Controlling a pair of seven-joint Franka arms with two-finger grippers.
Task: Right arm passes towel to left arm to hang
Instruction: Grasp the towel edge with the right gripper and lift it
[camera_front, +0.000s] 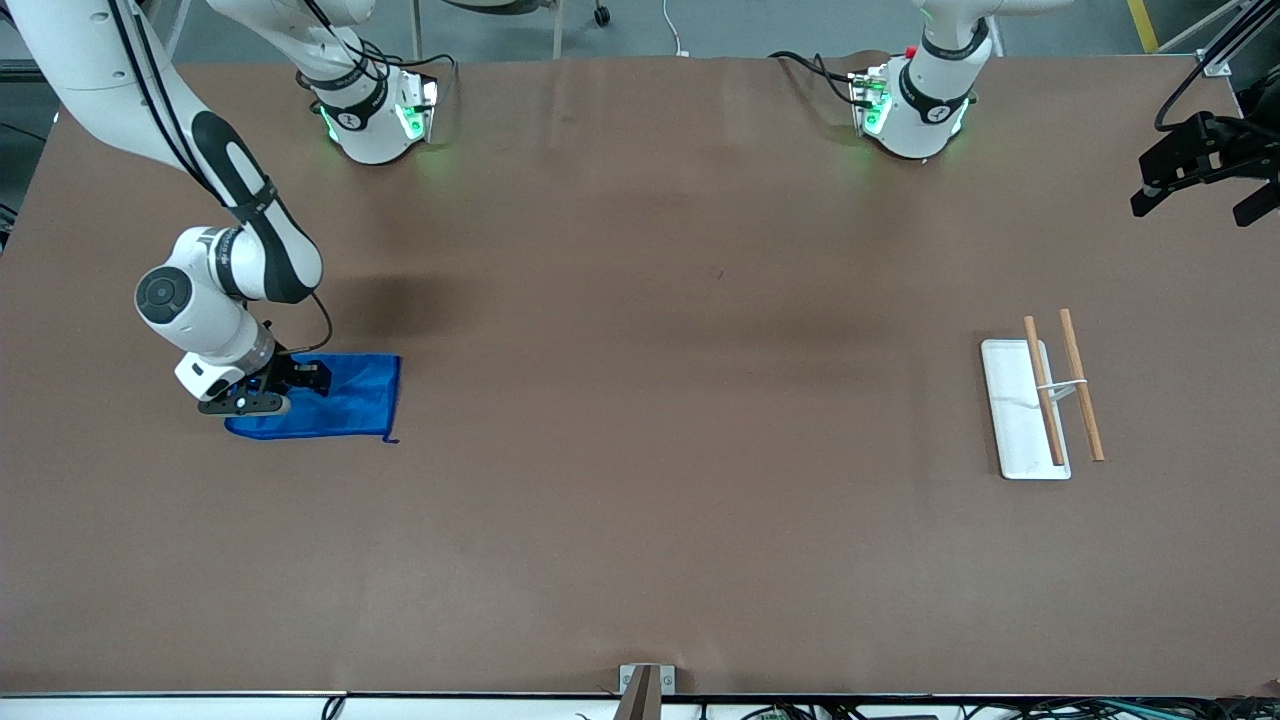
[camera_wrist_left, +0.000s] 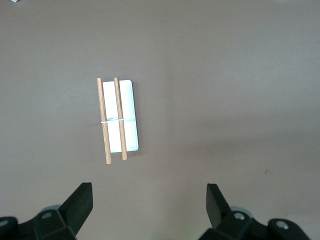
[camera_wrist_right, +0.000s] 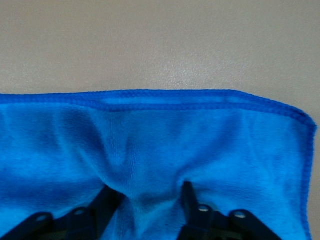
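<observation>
The blue towel (camera_front: 345, 400) lies flat on the table toward the right arm's end, its short loop (camera_front: 390, 438) at the corner nearest the front camera. My right gripper (camera_front: 262, 392) is down on the towel's outer end. In the right wrist view its fingers (camera_wrist_right: 107, 197) stand partly apart and press into the towel (camera_wrist_right: 160, 135), with a ridge of cloth bunched between them. My left gripper (camera_front: 1200, 205) waits high over the left arm's end of the table, open and empty (camera_wrist_left: 148, 192).
A white rack base (camera_front: 1010, 410) with two wooden rods (camera_front: 1082, 385) stands toward the left arm's end. It shows in the left wrist view (camera_wrist_left: 129, 120) below the left gripper. A small bracket (camera_front: 645, 680) sits at the table's front edge.
</observation>
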